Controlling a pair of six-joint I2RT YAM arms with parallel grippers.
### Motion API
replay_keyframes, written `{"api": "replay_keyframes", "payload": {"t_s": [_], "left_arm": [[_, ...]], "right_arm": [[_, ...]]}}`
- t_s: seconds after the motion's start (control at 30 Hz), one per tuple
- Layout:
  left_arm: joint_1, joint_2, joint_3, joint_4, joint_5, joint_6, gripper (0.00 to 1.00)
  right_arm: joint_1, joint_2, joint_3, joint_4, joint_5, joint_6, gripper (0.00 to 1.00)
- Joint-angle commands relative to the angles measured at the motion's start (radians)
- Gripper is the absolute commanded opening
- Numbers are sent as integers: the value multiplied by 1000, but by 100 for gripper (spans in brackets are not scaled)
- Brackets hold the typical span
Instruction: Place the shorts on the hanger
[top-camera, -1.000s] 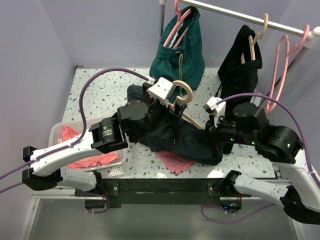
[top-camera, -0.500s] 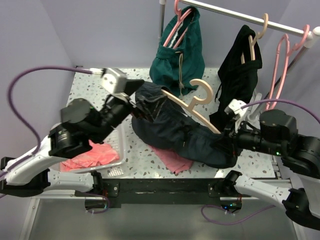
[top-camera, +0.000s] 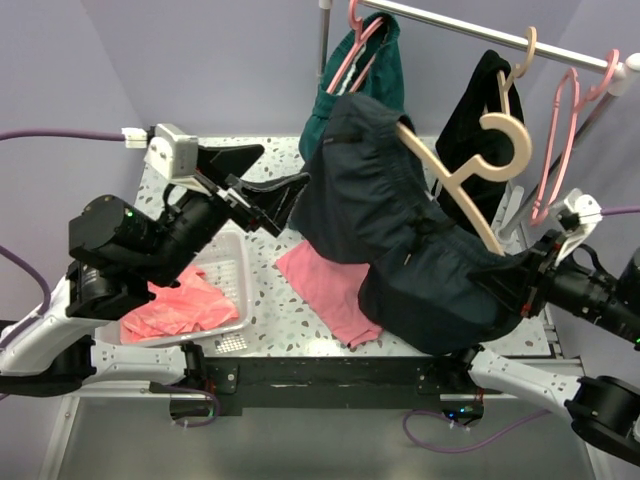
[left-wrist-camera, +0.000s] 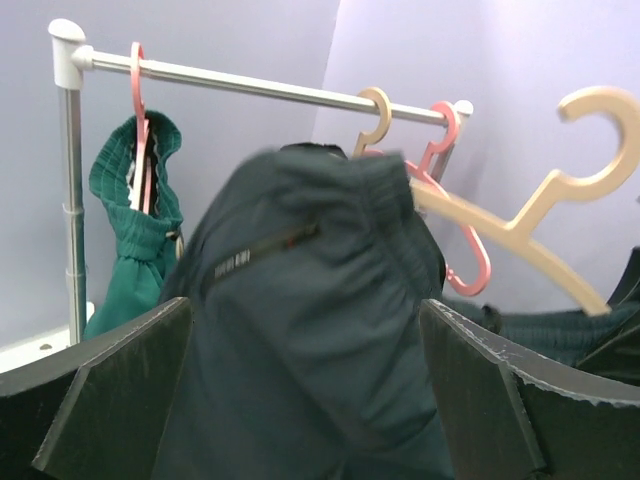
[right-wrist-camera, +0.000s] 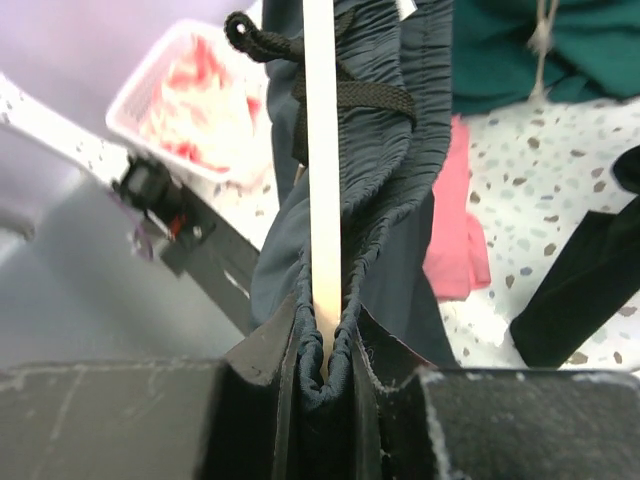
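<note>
Navy-black and crumpled, hanging in the air above the speckled table (top-camera: 265, 305) as shorts (top-camera: 400, 240), draping over both sloping shoulders of the tan hanger (top-camera: 470, 185), drawstring (right-wrist-camera: 350, 95) dangling beside the gathered waistband (right-wrist-camera: 385, 170). Pinching waistband and hanger arm together in the right gripper (right-wrist-camera: 325, 365), jaws nearly closed. Holding the left gripper (top-camera: 262, 178) spread wide just beside the fabric, gripping nothing.
</note>
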Motion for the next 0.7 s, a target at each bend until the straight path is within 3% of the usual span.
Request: {"api": "replay_keyframes", "payload": {"t_s": [0.0, 0.43, 0.67], "left_arm": [[-2, 21, 6, -9, 19, -26, 100], [-2, 33, -38, -19, 33, -58, 100], [-2, 47, -74, -12, 35, -70, 100]], "right_arm": [[1, 39, 67, -141, 99, 52, 0], [3, 145, 1, -109, 406, 166, 0], [1, 335, 52, 26, 510, 227, 0]]}}
